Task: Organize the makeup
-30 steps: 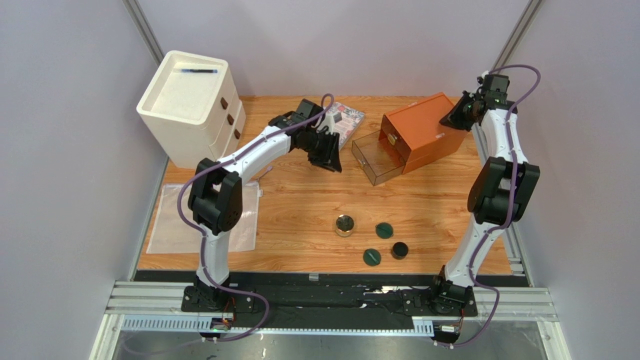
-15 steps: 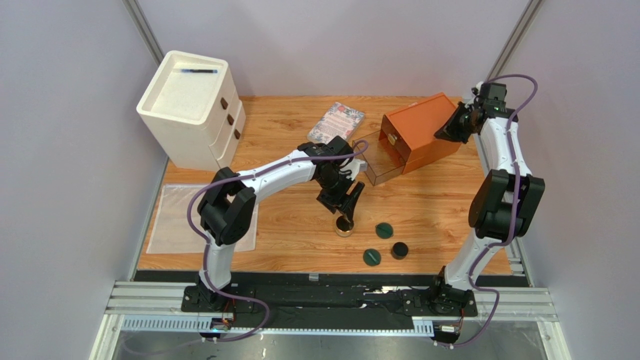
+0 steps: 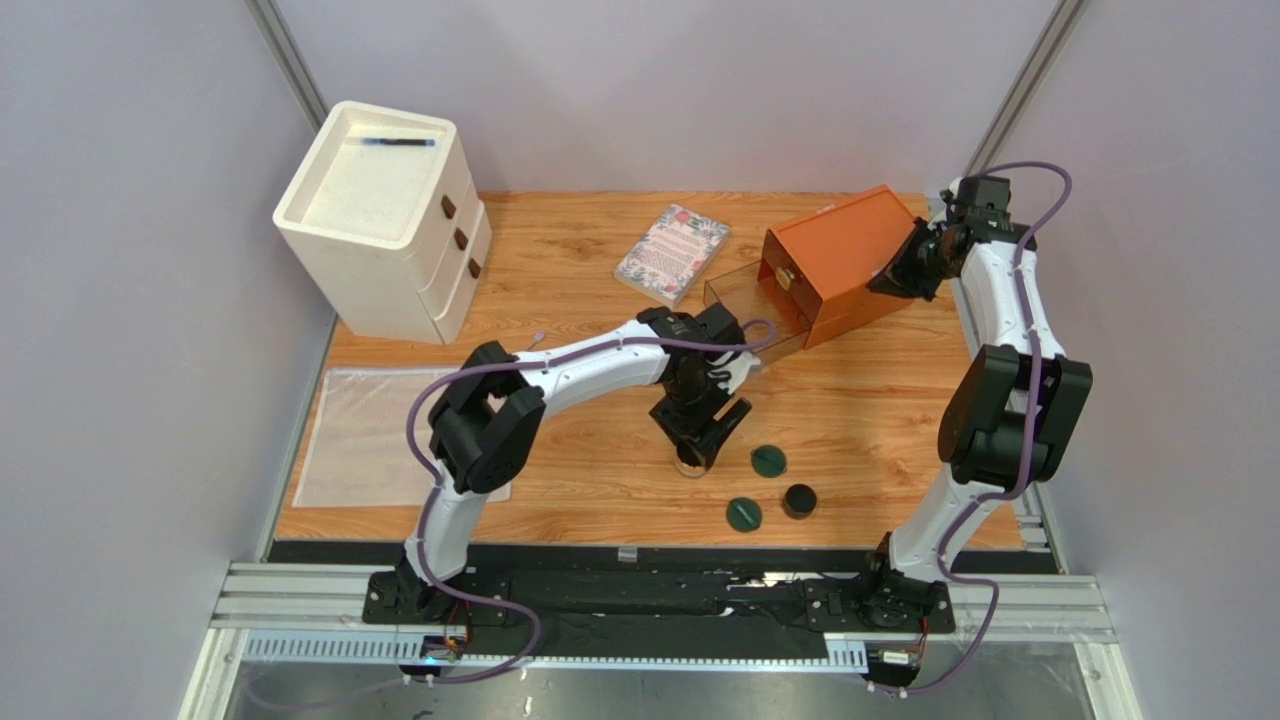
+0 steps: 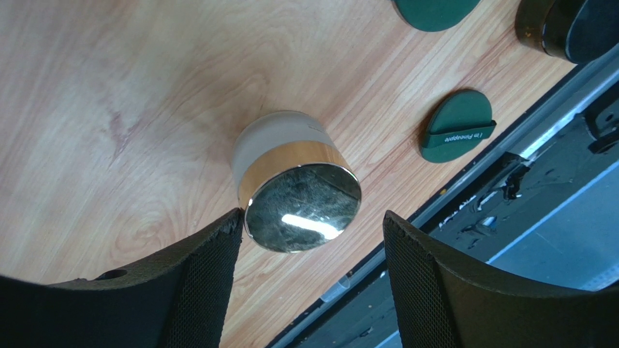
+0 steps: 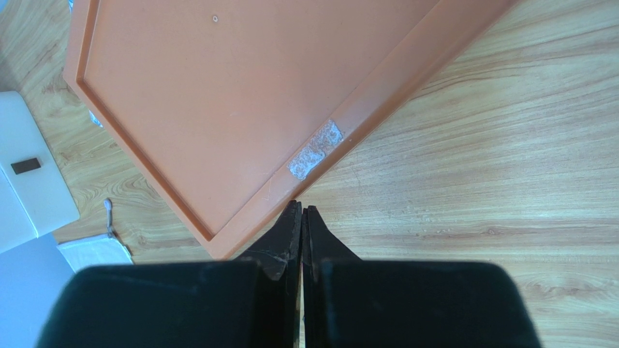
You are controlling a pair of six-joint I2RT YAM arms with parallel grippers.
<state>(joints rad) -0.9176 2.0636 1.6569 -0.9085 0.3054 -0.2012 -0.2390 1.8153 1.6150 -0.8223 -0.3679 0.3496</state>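
The gold-rimmed round compact (image 4: 298,196) stands on the wood table. My left gripper (image 4: 311,223) is open, with one finger on each side of the compact's top. The left finger's tip (image 4: 231,226) is right at the rim. In the top view this gripper (image 3: 696,443) covers most of the compact. Two flat dark-green discs (image 3: 769,461) (image 3: 744,515) and the small black jar (image 3: 800,500) lie just to its right. My right gripper (image 5: 300,212) is shut and empty at the edge of the orange box (image 5: 247,87). No tubes are in view.
The orange box (image 3: 842,263) has a clear drawer (image 3: 747,315) pulled out toward the left arm. A floral booklet (image 3: 673,252) lies to the left of it. A white drawer cabinet (image 3: 383,210) with a black pen (image 3: 398,143) on top stands at the back left. A clear plastic bag (image 3: 353,435) lies at the left.
My left arm has swung from beside the booklet forward and right, and come down over the compact. My right gripper has shifted slightly down toward the orange box.
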